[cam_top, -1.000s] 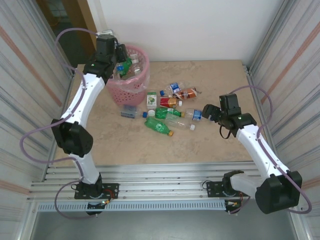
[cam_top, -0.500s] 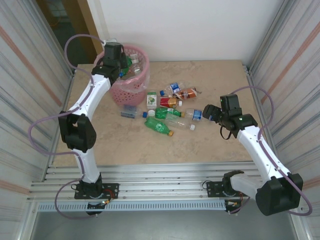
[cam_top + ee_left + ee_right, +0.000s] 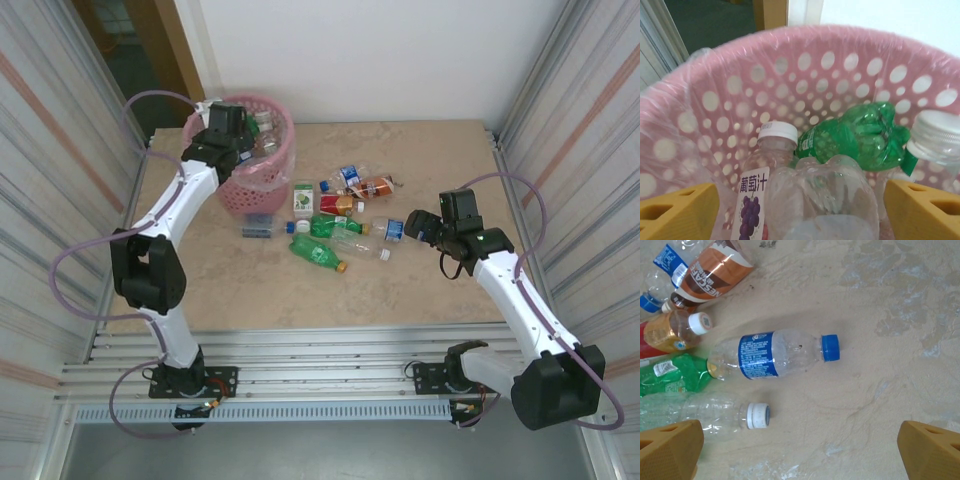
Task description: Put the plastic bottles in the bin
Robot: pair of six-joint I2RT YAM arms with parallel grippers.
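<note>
The pink lattice bin (image 3: 262, 178) with its liner stands at the table's far left. My left gripper (image 3: 238, 128) hangs over its mouth, open. In the left wrist view the yellow fingers (image 3: 680, 212) stand wide apart around a clear bottle (image 3: 822, 195) lying inside the bin (image 3: 830, 70), beside a grape-label bottle (image 3: 765, 165) and a green bottle (image 3: 860, 135). Several plastic bottles (image 3: 335, 215) lie mid-table. My right gripper (image 3: 415, 224) hovers open just right of them, above bare table beside a blue-capped bottle (image 3: 772, 355) and a clear white-capped bottle (image 3: 715, 415).
Striped curtains close in both sides, and aluminium rails run along the near edge. A green bottle (image 3: 318, 254) lies nearest me in the pile. A small blue-labelled piece (image 3: 258, 225) rests by the bin's foot. Bare table lies right of the right gripper.
My left gripper has moved lower over the bin's mouth and its jaws have opened. The right arm and the bottles on the table have not moved.
</note>
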